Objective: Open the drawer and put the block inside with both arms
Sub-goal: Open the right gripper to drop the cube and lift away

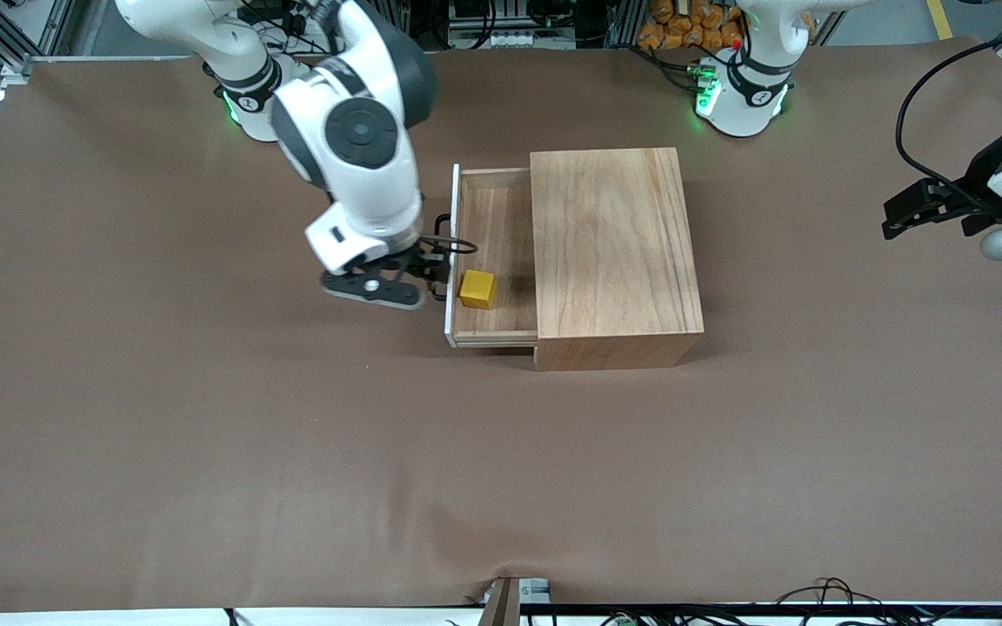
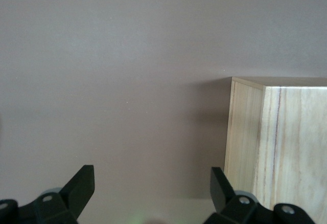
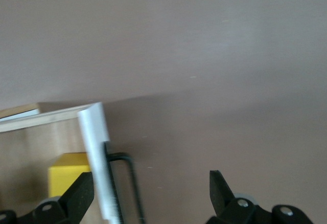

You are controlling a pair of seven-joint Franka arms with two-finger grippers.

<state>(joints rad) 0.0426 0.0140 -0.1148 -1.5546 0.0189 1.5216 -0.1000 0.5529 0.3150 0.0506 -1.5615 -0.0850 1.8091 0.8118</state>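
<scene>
The drawer (image 1: 494, 228) stands pulled out of the light-wood box (image 1: 614, 252) toward the right arm's end of the table. The yellow block (image 1: 477, 289) lies in the drawer, near its white front panel (image 1: 452, 304). My right gripper (image 1: 431, 266) is open just in front of that panel. In the right wrist view the black wire handle (image 3: 126, 183) and the panel (image 3: 96, 147) stand between the spread fingers of the right gripper (image 3: 150, 193), gripped by neither, with the block (image 3: 65, 175) showing past the panel. My left gripper (image 1: 894, 219) waits open over the table at the left arm's end, holding nothing.
Brown cloth (image 1: 292, 452) covers the whole table. The left wrist view shows a corner of the box (image 2: 276, 147) ahead of the left gripper (image 2: 152, 191). Both arm bases (image 1: 740, 91) stand along the table's edge farthest from the front camera.
</scene>
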